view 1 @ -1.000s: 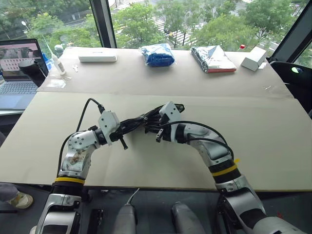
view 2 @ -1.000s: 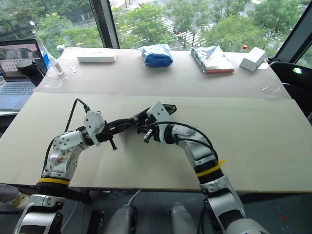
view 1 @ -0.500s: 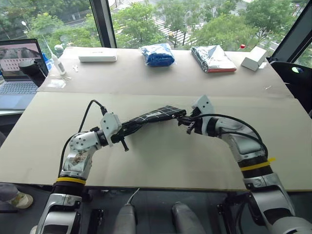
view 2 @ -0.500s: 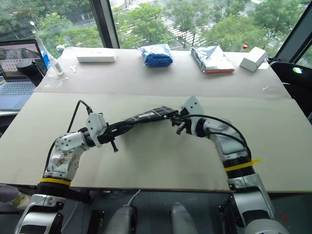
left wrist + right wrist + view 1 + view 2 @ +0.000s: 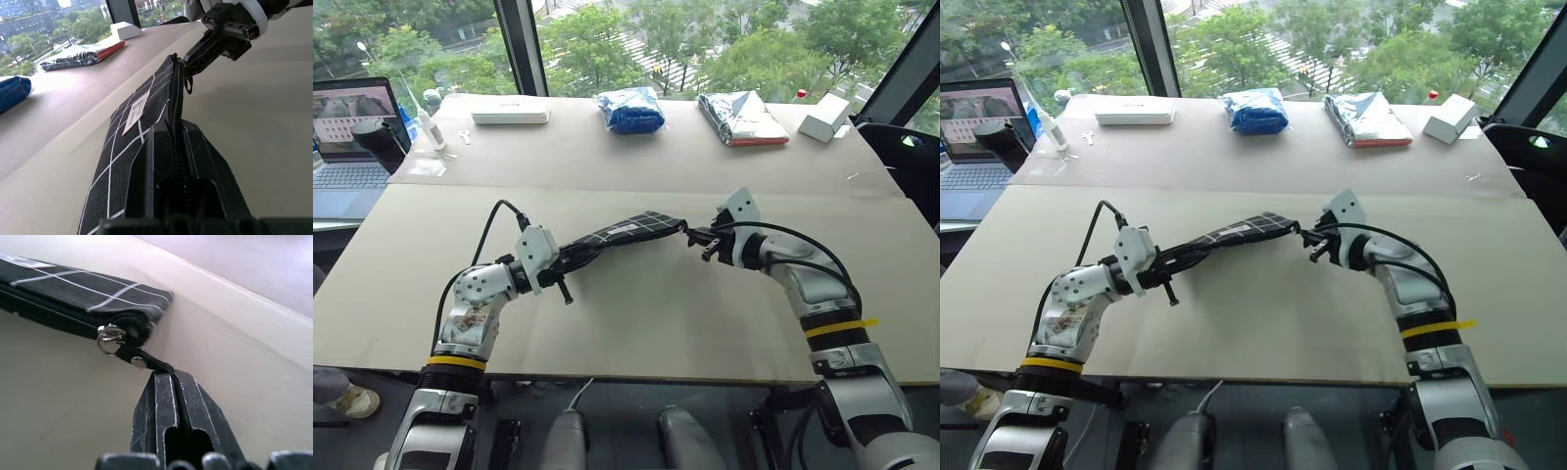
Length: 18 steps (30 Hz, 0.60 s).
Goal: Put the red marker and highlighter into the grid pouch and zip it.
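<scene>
The flat black fabric grid pouch [image 5: 625, 231], crossed by thin white lines, is hanging stretched above the pale matte tabletop [image 5: 636, 323] between both arms. The left gripper [image 5: 576, 258] is clamping its near-left end. The right gripper [image 5: 172, 382] is pinching the black zipper pull strap [image 5: 142, 361] at the right end, beside a small metal ring.

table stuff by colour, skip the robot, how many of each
black: 1, the grid pouch
blue: 1, the blue bag
silver: 1, the silver packet
white: 2, the flat white case and the small white box
total: 5, not counting the laptop or the small bits near it
</scene>
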Tool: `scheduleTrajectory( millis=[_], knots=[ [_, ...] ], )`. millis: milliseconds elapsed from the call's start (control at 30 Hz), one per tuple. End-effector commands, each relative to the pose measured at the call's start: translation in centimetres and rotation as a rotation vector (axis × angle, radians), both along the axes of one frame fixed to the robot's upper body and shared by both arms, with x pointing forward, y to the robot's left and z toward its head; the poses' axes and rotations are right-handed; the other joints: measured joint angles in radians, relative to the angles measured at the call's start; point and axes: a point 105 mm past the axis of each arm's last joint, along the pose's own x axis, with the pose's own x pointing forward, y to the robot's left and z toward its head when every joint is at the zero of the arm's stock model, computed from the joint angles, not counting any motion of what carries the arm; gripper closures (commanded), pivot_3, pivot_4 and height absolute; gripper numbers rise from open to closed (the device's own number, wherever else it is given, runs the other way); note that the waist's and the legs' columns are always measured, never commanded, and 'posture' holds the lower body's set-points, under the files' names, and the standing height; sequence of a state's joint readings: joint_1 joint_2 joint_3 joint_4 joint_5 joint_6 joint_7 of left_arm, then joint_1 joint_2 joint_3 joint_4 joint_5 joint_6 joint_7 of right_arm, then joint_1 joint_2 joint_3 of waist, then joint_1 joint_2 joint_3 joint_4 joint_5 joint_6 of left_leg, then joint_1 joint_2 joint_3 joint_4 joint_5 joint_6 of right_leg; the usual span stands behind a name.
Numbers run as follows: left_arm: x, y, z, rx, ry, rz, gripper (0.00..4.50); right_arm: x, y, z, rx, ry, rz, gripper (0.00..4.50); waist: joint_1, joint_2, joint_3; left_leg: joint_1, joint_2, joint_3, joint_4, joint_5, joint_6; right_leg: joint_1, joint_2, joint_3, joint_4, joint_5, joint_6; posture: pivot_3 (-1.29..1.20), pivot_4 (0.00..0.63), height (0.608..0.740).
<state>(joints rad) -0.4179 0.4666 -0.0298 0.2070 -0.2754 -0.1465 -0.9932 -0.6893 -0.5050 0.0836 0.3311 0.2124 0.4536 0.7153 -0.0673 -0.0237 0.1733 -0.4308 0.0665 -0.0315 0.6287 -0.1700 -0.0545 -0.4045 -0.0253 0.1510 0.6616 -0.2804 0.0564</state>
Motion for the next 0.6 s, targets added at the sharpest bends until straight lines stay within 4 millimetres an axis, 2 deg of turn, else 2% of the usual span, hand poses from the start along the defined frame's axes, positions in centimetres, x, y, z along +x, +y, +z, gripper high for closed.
scheduleTrajectory(
  millis=[33,133,233,267,433,467,600],
  knots=[
    [0.0,1.2,1.7,-0.009,-0.061,0.031,4.5,0.7,-4.7,2.1,-0.013,-0.064,-0.156,4.46,-0.001,0.0,0.0,0.0,0.0,0.0,0.0,0.0,0.0,0.0,0.0,0.0,0.0,0.0,0.0,0.0,0.15,0.74],
    [0.2,1.1,1.8,-0.008,-0.062,0.03,4.5,0.1,-3.3,1.7,-0.005,-0.055,-0.083,3.69,0.0,0.0,0.0,0.0,0.0,0.0,0.0,0.0,0.0,0.0,0.0,0.0,0.0,0.0,0.0,0.0,0.15,0.74],
    [0.3,1.0,1.9,-0.009,-0.062,0.026,4.5,-1.1,-1.5,1.7,0.036,-0.043,0.021,2.69,0.0,0.0,0.0,0.0,0.0,0.0,0.0,0.0,0.0,0.0,0.0,0.0,-0.001,0.0,0.0,0.0,0.15,0.74],
    [0.4,0.9,1.8,-0.01,-0.061,0.025,4.5,-1.5,-1.0,1.8,0.051,-0.042,0.048,2.23,0.0,0.0,0.0,0.0,0.0,0.0,0.0,0.0,0.0,0.0,0.0,0.0,-0.001,0.0,0.0,0.0,0.15,0.74],
    [0.4,0.8,1.6,-0.009,-0.057,0.015,4.5,-2.4,-0.6,1.9,0.121,0.008,0.089,0.59,-0.002,0.0,0.0,0.0,0.0,0.0,0.0,0.0,0.0,0.0,0.0,0.0,0.0,0.0,0.0,0.0,0.15,0.74],
    [0.4,0.8,1.5,-0.008,-0.057,0.008,4.5,-2.8,-1.0,1.7,0.118,0.027,0.101,0.28,-0.002,0.0,0.0,0.0,0.0,0.0,0.0,0.0,0.0,0.0,0.0,0.0,0.0,0.0,0.0,0.0,0.15,0.74],
    [0.1,0.2,1.1,0.014,-0.056,-0.055,4.5,-4.7,-3.2,1.3,0.076,0.056,0.131,0.28,0.016,0.0,0.0,0.0,0.0,0.0,0.0,0.0,0.0,0.001,0.0,0.0,-0.002,0.0,0.0,0.0,0.15,0.74]
  ],
)
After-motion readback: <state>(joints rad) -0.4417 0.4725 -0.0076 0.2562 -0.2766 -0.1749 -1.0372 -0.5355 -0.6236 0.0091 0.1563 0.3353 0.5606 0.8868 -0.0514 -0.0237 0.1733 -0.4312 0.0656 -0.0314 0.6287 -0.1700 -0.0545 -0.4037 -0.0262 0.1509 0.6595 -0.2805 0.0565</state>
